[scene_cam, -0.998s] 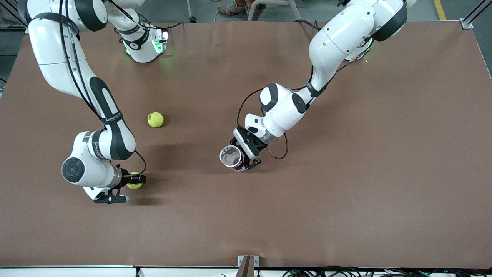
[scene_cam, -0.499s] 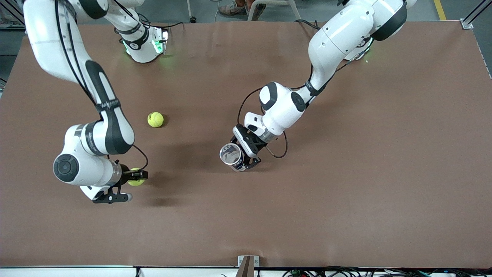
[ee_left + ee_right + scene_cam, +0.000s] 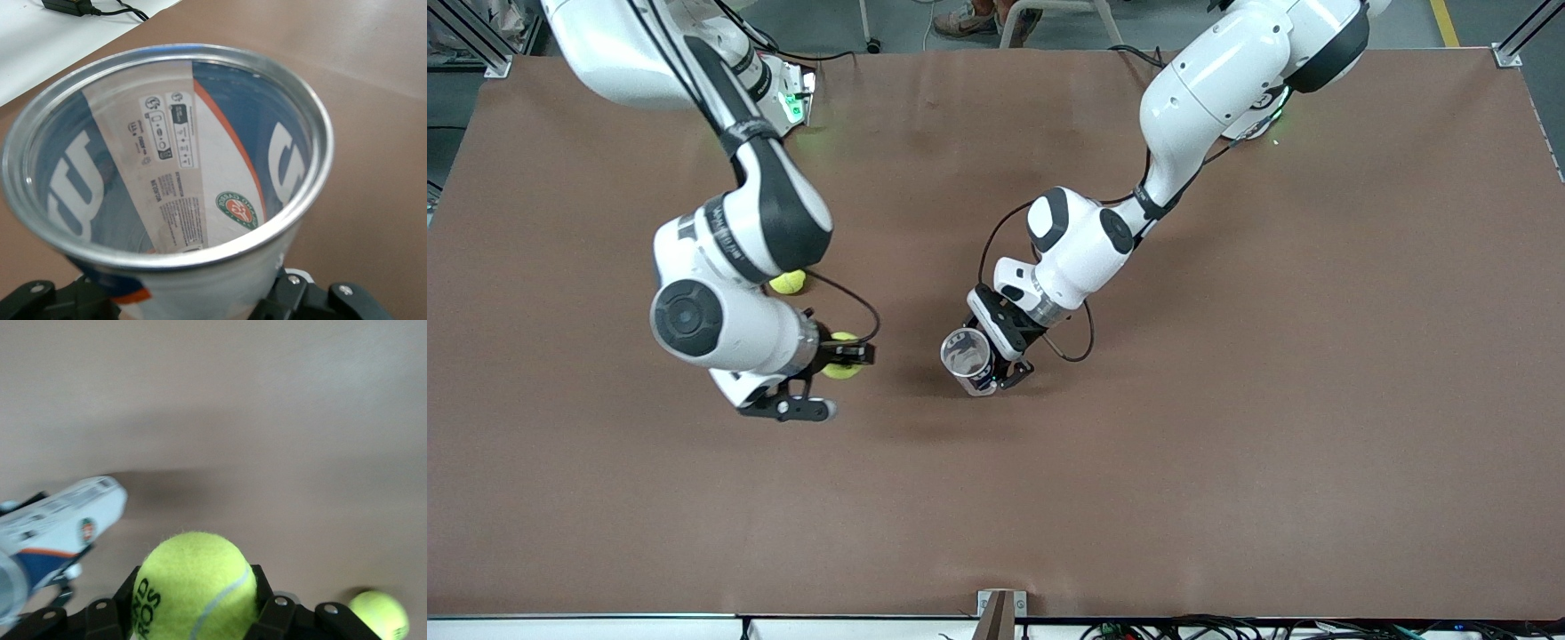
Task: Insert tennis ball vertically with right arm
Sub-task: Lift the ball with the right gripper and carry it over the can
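Pinching the tennis ball (image 3: 841,356) between its fingers, the right gripper (image 3: 845,356) hangs over the table (image 3: 1227,400), near the open can (image 3: 967,356). Its mouth up, the can sits in the left gripper (image 3: 996,360), whose jaws seem to flank its wall; whether they still press it I cannot tell. A second ball (image 3: 789,282) lies on the table, partly hidden under the right arm.
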Controlling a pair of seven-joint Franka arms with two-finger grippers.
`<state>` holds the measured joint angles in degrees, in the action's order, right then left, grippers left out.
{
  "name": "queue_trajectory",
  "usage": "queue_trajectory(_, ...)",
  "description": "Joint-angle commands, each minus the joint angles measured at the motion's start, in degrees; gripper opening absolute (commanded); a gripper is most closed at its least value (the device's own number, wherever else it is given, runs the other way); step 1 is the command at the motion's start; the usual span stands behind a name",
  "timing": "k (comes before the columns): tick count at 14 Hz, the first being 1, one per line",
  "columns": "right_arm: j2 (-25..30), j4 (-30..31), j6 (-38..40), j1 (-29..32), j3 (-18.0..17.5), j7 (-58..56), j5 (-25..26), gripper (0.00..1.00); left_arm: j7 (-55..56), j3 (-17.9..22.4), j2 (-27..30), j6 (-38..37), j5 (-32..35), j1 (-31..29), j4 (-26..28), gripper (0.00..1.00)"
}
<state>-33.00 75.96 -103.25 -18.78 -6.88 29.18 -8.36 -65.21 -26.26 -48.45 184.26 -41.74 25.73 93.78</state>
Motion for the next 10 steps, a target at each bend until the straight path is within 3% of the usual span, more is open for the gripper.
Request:
queue_trajectory(1,-0.7,-3.3,0.1,-3.2,-1.7,10.3,-0.8,0.37,-1.1,0.6,0.0,0.7,0.2,-0.2,2.3,0.77)
queue_trajectory(4,-0.9,-5.6,-1.6,-4.7,-1.9,15.7,-1.8,0.37,-1.1,0.5,0.0,0.7,0.2,-0.2,2.2,0.77)
queue_trajectory(7,-1.0,-5.7,-4.6,-4.6,-1.8,17.7,-6.3,0.37,-1.1,0.5,0.0,0.7,0.2,-0.2,2.1,0.77)
queue_trajectory(10,-2.1,-5.7,-10.7,-5.7,-1.8,22.7,-8.7,0.37,-1.1,0.5,0.0,0.7,0.1,-0.2,2.1,0.77)
